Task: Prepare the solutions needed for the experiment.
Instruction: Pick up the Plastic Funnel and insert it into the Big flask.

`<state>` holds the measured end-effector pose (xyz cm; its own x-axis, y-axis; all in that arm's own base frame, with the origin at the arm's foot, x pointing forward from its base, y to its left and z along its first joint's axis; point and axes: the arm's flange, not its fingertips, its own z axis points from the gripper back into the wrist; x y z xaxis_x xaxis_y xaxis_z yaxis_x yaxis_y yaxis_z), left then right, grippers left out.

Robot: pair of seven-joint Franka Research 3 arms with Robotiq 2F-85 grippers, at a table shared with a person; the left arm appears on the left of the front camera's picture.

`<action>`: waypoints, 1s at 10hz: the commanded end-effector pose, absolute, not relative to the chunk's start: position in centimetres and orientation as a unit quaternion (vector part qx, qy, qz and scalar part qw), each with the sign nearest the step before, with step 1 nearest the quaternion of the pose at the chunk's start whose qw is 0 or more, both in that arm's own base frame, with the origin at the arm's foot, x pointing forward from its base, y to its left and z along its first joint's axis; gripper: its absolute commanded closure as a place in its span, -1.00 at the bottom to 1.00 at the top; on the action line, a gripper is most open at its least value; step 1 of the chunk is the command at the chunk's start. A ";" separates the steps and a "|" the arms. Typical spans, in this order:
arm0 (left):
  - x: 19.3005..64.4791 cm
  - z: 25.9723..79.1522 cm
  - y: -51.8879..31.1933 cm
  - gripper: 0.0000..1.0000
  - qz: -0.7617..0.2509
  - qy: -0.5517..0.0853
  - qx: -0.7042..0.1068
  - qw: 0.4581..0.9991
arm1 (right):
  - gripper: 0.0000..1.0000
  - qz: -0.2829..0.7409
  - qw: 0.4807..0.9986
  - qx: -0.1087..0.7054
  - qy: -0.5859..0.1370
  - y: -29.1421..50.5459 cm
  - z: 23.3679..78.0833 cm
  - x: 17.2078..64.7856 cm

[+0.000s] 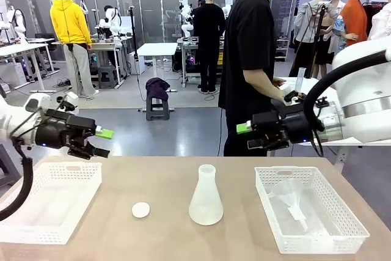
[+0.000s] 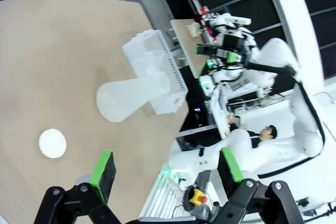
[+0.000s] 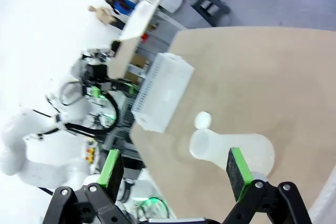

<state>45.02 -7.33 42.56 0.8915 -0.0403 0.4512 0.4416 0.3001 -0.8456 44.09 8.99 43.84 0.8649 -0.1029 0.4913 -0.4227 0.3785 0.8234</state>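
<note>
Solutions: can't make out any liquid, the flask (image 1: 206,195) wall is too frosted to tell. The flask stands upright mid-bench (image 1: 159,175), between two white baskets and apart from both. A small white disc (image 1: 140,209) lies flat near it, on the robot's left. The left basket (image 1: 61,167) has unclear contents; the right basket (image 1: 269,173) holds something clear and crumpled, can't tell what. The left pincer (image 1: 102,142) hovers above the far edge of the left basket, jaws wide, holding nothing. The right pincer (image 1: 248,137) hovers near the far edge of the right basket, also wide and empty. Both point inward toward the middle. A person (image 1: 247,59) in black stands at the far side, turned toward another table. Risks, as judged: the flask looks light and has a narrow neck, so a finger clipping the neck on approach could tip it and spill whatever is inside. The cone wall is smooth and sloped, so a pinch low on the body may slide off, and the neck seems the safer hold. Both arms aim at the same centre spot, so a joint reach could make them collide. A low sweep could push the disc along the bench. The mouth is narrow, so anything poured in could miss it.
</note>
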 end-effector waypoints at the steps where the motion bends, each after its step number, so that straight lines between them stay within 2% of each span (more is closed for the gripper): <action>1: 45.8 41.6 -6.0 -1.00 -0.176 -0.178 -0.615 0.748 | -1.00 0.063 0.758 0.612 -0.216 7.7 43.2 44.6; 4: 45.5 41.1 -4.3 -1.00 -0.226 -0.230 -0.648 0.690 | -1.00 -0.007 0.749 0.643 -0.162 4.8 43.5 44.2; 6: 45.8 40.7 -3.4 -1.00 -0.165 -0.224 -0.657 0.701 | -1.00 -0.014 0.746 0.652 -0.138 3.3 43.4 43.9; 8: 46.1 40.2 -2.9 -1.00 -0.115 -0.186 -0.673 0.707 | -1.00 -0.010 0.745 0.653 -0.137 2.8 42.9 43.9; 10: 46.1 40.2 -2.9 -1.00 -0.102 -0.176 -0.656 0.727 | -1.00 -0.002 0.751 0.643 -0.149 2.9 42.4 44.0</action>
